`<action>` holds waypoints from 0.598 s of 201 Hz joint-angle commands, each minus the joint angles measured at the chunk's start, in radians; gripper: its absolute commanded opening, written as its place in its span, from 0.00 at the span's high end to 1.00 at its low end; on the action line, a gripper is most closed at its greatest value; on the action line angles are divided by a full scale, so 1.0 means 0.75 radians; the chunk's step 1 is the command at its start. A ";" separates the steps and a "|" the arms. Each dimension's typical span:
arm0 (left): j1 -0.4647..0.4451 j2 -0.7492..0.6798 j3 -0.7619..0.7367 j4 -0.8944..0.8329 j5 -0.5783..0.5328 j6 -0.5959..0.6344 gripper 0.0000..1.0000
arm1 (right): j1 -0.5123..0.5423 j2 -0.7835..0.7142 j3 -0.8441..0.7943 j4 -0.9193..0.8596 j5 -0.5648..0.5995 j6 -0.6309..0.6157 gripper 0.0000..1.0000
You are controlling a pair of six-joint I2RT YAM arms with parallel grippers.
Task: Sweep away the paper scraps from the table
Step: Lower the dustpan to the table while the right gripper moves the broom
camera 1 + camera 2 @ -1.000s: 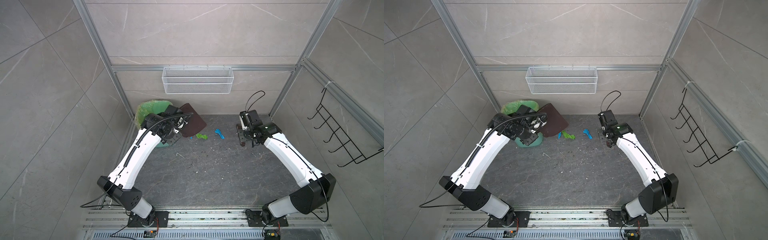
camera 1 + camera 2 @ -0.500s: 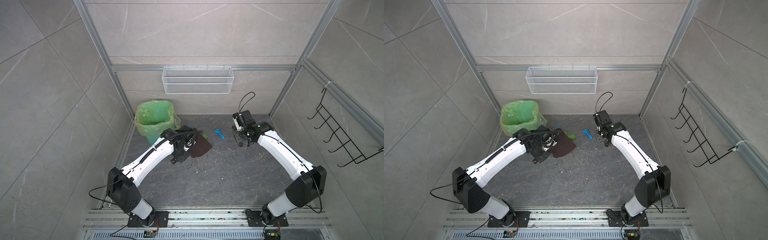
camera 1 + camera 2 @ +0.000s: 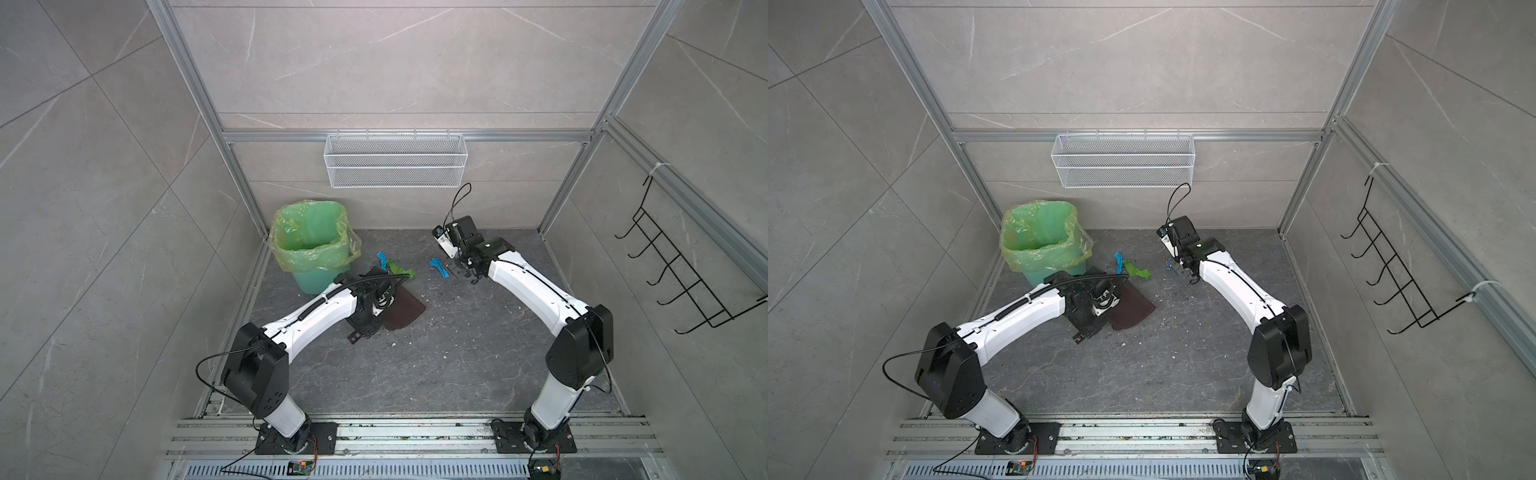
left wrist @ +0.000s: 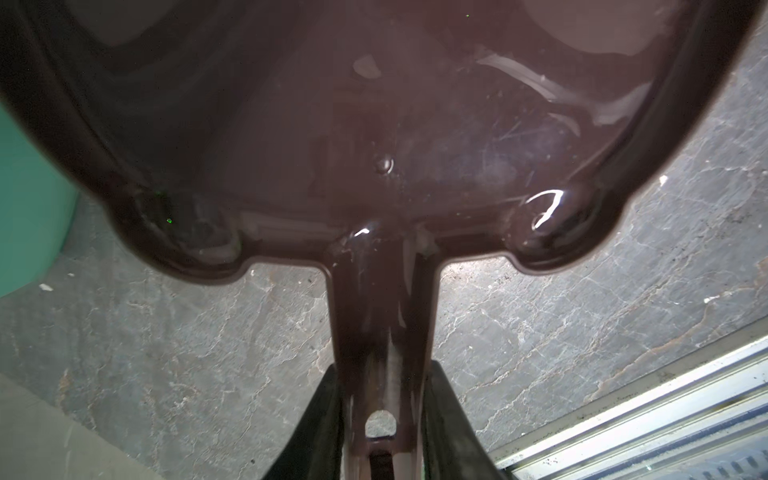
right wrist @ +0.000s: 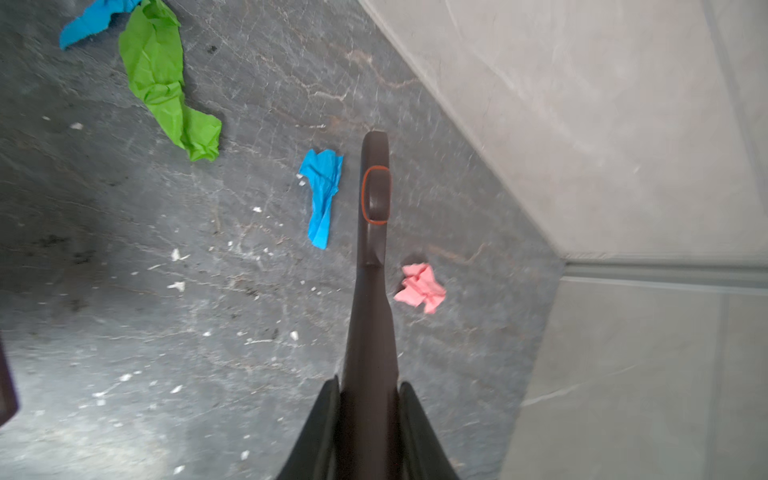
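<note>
left claw (image 4: 380, 419): clamped on dustpan (image 4: 374, 124) handle | right claw (image 5: 369, 419): clamped on brush (image 5: 371, 316) handle | paper scraps (image 3: 401, 271): strewn on worktop (image 3: 415, 374), upper centre in both top views | risk: pink scrap (image 5: 419, 289) near wall (image 5: 602, 124) may be bypassed by the stroke

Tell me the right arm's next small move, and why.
Probably nudge the brush sideways into the blue scrap next to it, toward the dustpan. The right gripper is shut on the brush, the left gripper holds the dustpan by its handle, and that scrap lies nearest; the pink scrap sits on the brush's other side.
</note>
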 commanded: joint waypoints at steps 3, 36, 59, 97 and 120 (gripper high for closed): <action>-0.006 0.024 -0.004 0.052 0.057 -0.016 1.00 | 0.016 0.059 0.117 0.061 0.095 -0.156 1.00; -0.006 0.044 -0.049 0.056 0.056 -0.007 1.00 | 0.031 0.155 0.178 0.069 0.113 -0.244 1.00; -0.006 0.046 -0.066 0.059 0.063 -0.002 1.00 | 0.038 0.213 0.211 0.071 0.126 -0.275 1.00; -0.007 0.051 -0.085 0.052 0.077 0.004 1.00 | 0.048 0.262 0.248 0.058 0.081 -0.299 1.00; -0.006 0.061 -0.096 0.032 0.086 0.006 1.00 | 0.056 0.280 0.263 0.025 0.068 -0.310 1.00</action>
